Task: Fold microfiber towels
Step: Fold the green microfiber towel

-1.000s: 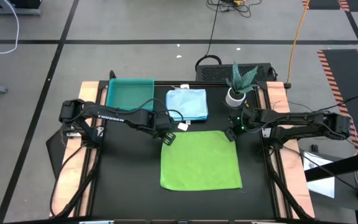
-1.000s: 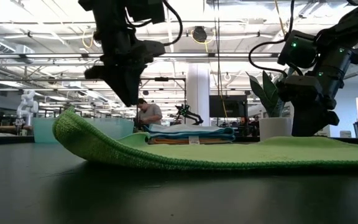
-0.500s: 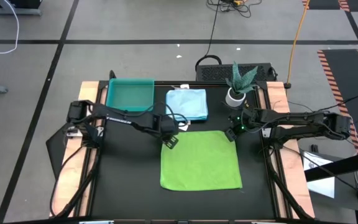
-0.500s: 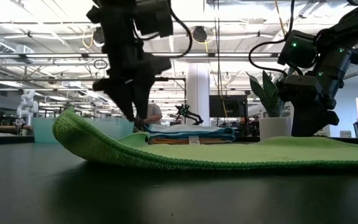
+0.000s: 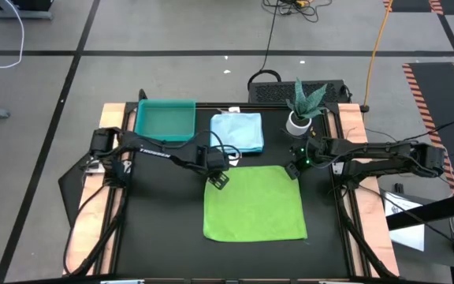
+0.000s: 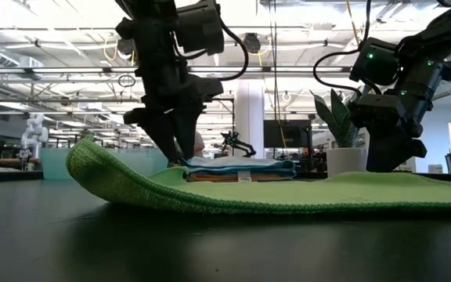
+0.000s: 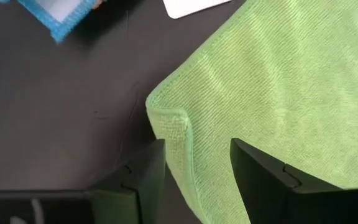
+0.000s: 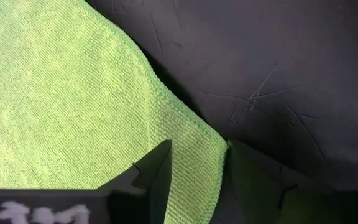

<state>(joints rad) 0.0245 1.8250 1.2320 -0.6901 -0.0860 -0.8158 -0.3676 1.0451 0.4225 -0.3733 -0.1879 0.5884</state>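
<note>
The stack of folded towels [image 5: 237, 131] is hiding its lower layers, so its count is unclear. One green towel [image 5: 254, 202] is lying flat; the left gripper [image 7: 194, 165] and right gripper [image 8: 197, 167] are each straddling a corner, jaws parted.

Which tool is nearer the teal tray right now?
Left. The left tool sits at the green towel's far-left corner, a short way from the teal tray. The right tool is at the towel's far-right corner, to the right of the stacked towels.

Green towel [image 5: 255, 201] spread flat mid-table; folded towel stack [image 5: 237, 131] lies behind it.
</note>
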